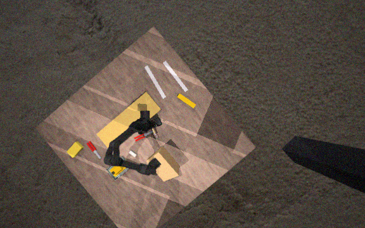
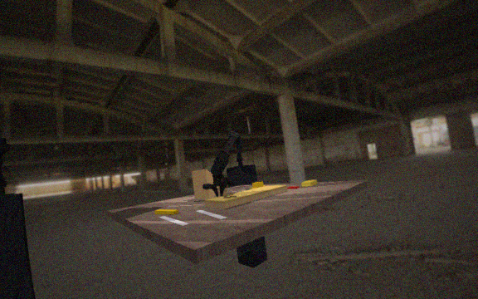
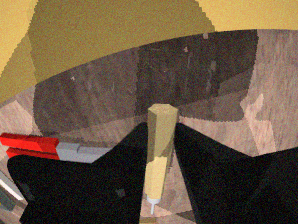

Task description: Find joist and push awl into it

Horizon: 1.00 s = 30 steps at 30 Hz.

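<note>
The awl point(image 1: 153, 132) point(image 3: 157, 137) has a tan faceted handle and a thin silver tip. My gripper point(image 1: 156, 127) point(image 3: 160, 128) is shut on its handle, with the black fingers on either side, beside the floor panel. The tip points to the bottom of the wrist view; whether the awl touches the table cannot be told. The floor panel point(image 1: 119, 125) point(image 2: 239, 200) is a long yellow board. The yellow stud finder point(image 1: 118, 170) lies in the grey tray point(image 1: 115, 178), partly under the arm in the top view. The joist is hidden.
Red-handled pliers point(image 1: 144, 134) point(image 3: 35, 142) lie close beside the gripper; another red-handled tool point(image 1: 93, 149) lies farther off. A tan block point(image 1: 169, 166) point(image 2: 202, 184) stands near the arm's base. A yellow block point(image 1: 75, 149), a yellow bar point(image 1: 186, 101) and two white strips point(image 1: 154, 82) point(image 1: 175, 76) lie around.
</note>
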### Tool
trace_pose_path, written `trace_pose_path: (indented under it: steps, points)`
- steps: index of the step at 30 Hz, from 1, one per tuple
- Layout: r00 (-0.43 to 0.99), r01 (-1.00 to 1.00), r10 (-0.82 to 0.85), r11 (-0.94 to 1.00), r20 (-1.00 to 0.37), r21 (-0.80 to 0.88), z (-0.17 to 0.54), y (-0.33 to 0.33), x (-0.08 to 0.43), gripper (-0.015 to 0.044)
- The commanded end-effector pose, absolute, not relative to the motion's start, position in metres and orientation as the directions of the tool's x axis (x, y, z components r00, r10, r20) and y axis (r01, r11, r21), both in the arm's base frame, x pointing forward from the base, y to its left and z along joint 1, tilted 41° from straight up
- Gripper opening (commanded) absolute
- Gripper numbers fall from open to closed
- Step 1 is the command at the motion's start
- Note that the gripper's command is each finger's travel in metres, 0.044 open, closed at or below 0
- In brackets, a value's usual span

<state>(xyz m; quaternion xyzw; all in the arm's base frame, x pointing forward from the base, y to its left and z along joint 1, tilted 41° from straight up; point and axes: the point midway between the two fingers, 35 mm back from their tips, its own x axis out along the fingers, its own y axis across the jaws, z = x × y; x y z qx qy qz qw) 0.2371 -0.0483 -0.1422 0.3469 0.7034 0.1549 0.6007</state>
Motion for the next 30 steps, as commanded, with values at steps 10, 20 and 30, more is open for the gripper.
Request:
trace_pose_path:
  steps: [10,20,30]
  points:
    - [-0.02,0.291,0.661,0.721,-0.75,0.628,-0.065,-0.118,0.235,0.0]
    - [0.028,0.273,0.698,0.683,-0.716,0.677,-0.061,-0.121,0.223,0.0]
    - [0.195,0.197,0.768,0.579,-0.61,0.791,-0.05,-0.126,0.193,0.0]
